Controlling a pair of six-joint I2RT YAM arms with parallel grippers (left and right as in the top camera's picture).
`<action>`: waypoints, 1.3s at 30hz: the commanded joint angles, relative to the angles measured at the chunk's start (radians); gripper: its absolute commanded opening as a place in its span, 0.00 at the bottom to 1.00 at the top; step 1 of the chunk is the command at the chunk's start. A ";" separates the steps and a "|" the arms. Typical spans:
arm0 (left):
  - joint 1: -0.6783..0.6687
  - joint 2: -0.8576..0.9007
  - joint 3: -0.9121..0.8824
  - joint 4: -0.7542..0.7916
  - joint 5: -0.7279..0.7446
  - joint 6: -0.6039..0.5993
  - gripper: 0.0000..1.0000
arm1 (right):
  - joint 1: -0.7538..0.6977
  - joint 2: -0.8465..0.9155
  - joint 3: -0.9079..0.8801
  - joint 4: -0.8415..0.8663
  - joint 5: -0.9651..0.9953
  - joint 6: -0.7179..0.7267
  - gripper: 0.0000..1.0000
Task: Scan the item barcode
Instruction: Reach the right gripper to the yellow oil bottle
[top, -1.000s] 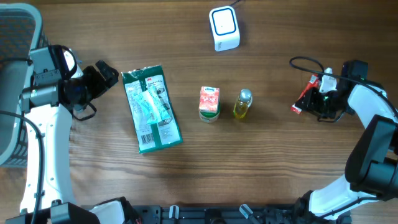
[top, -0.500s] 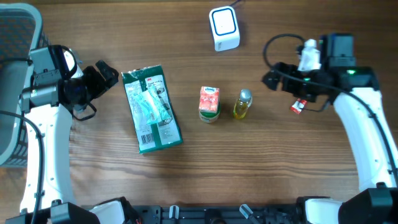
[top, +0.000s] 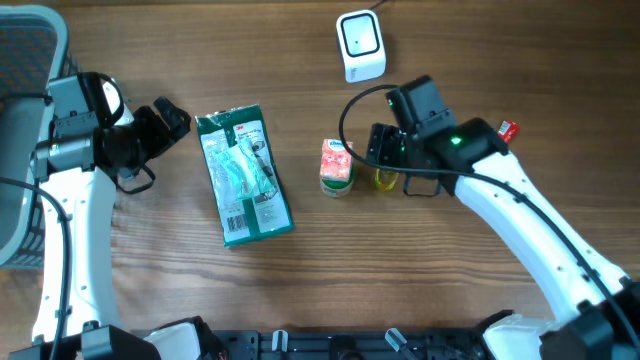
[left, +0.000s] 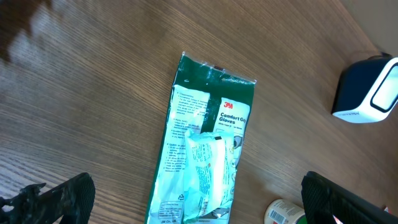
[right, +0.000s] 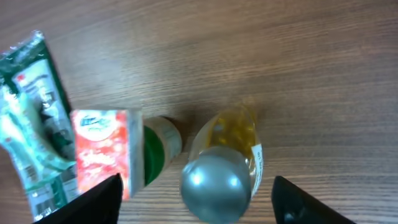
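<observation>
A: What does the bottle (right: 221, 168) look like?
B: Clear, with yellow liquid and a silver cap, upright just right of the red carton (top: 337, 165).
A: And the grippers?
B: The right gripper (right: 198, 198) has its 2 fingers spread wide around the bottle, not touching it. The left gripper (top: 170, 118) is wide apart and empty.

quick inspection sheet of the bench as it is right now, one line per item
surface: wood table, no spills seen
job's things: white scanner at the far edge; glove packet, red tissue pack and yellow bottle in a row; small red packet off to the right
clutter: nothing seen
grippers: left gripper open, empty, beside the glove packet; right gripper open over the bottle, fingers clear either side of its cap
cables: black cable looping off the right arm
surroundings: grey mesh basket at the left
</observation>
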 joint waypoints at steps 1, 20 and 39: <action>-0.003 -0.005 0.008 0.002 -0.005 0.020 1.00 | 0.003 0.066 -0.009 -0.010 0.043 0.032 0.72; -0.003 -0.005 0.008 0.002 -0.005 0.020 1.00 | 0.003 0.089 -0.008 -0.051 0.204 -0.475 0.50; -0.003 -0.005 0.008 0.003 -0.005 0.020 1.00 | 0.002 0.089 -0.008 -0.071 0.036 -0.263 0.91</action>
